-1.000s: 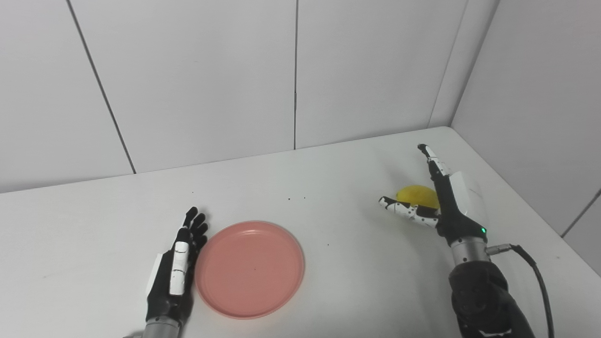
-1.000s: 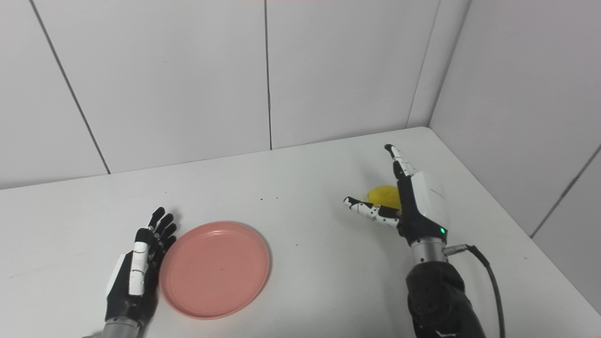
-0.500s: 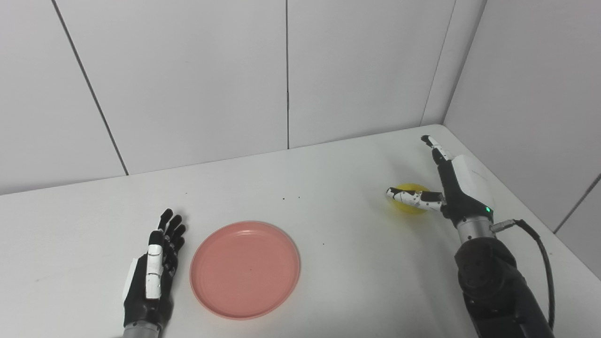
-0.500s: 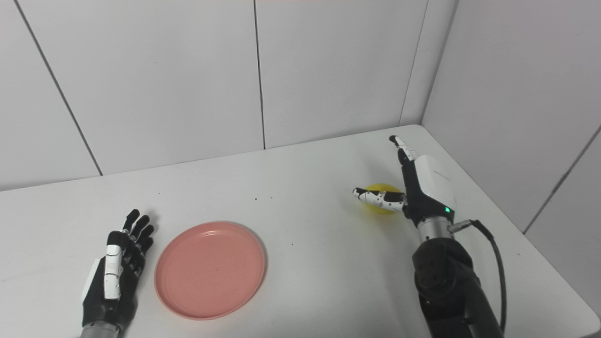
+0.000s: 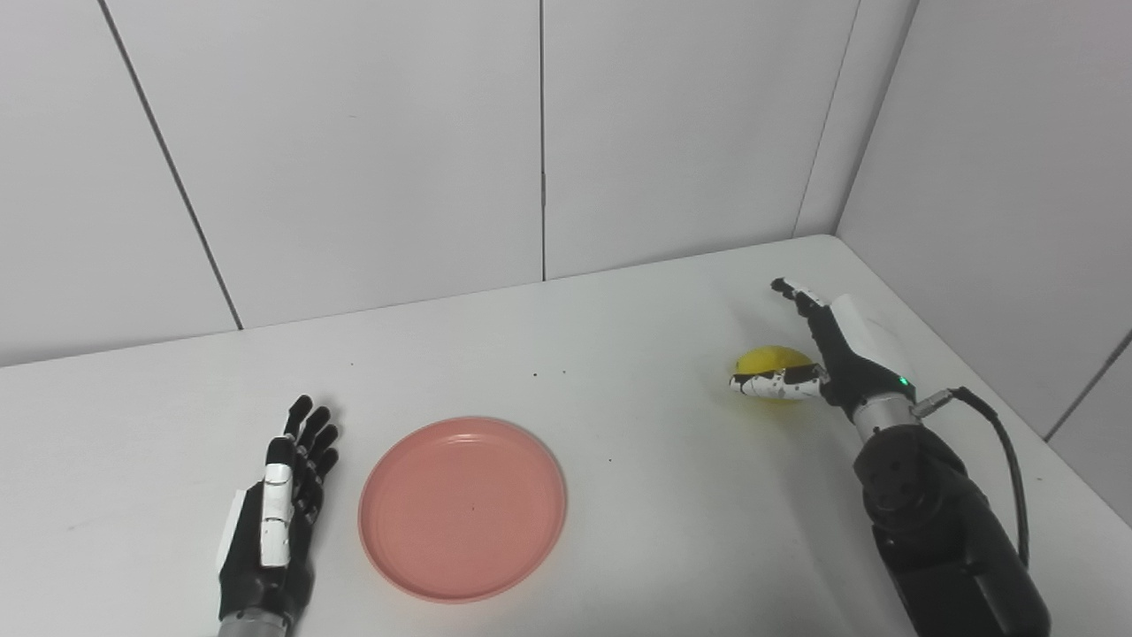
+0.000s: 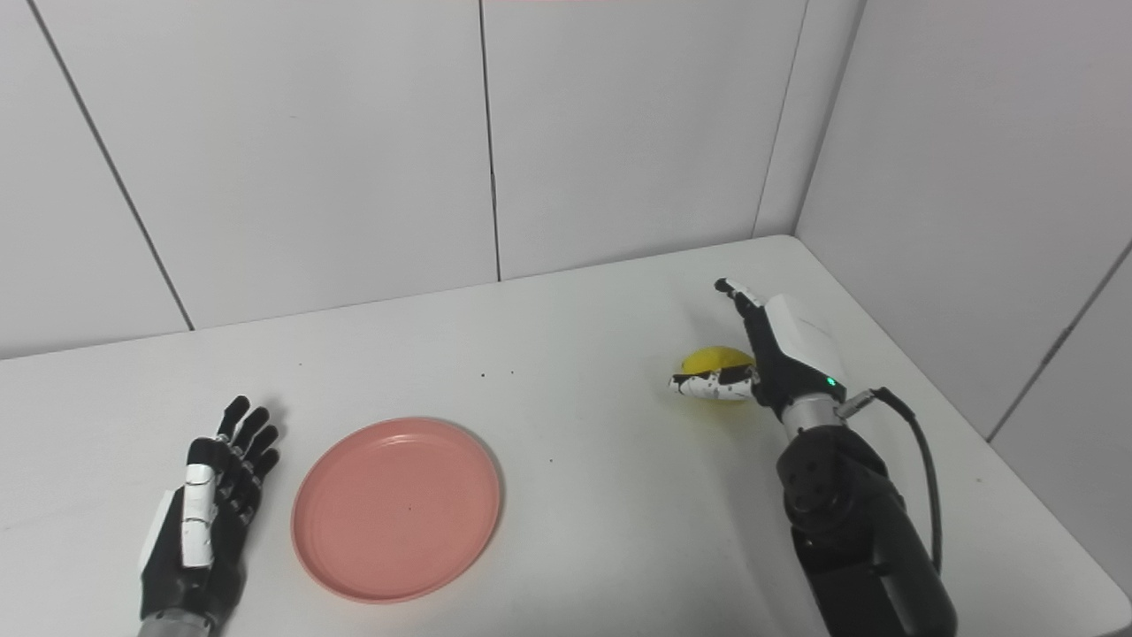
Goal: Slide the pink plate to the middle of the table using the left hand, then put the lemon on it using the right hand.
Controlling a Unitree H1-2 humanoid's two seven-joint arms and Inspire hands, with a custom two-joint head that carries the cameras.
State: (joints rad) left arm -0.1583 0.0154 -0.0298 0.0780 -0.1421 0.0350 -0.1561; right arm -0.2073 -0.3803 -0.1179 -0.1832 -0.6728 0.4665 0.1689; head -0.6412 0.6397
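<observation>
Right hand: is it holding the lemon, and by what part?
No hold yet. The right hand is open around the lemon, thumb in front; the left hand is empty.

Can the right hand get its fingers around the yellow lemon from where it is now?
Probably yes. The right hand is open beside the round yellow lemon, thumb across its front, with nothing else near on the white table.
</observation>
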